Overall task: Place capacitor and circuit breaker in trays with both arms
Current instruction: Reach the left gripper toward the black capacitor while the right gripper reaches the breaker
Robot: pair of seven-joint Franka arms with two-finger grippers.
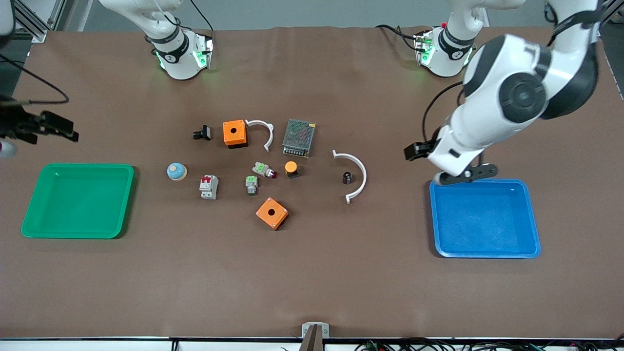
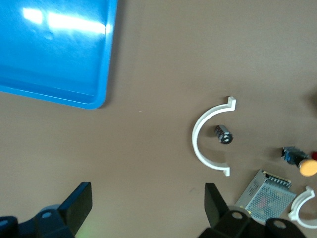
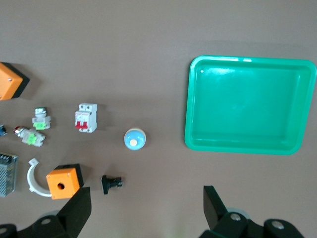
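Two robot arms move above a brown worktop (image 1: 312, 273) strewn with parts. The left claw (image 2: 148, 208) hangs wide and empty over bare worktop beside the blue tray (image 1: 485, 219). The right claw (image 3: 146, 210) hangs wide and empty near the green tray (image 1: 78, 201). The capacitor (image 1: 347, 178) lies inside a white arc (image 1: 356, 175). The breaker (image 1: 208, 187) lies beside a blue-domed part (image 1: 176, 171).
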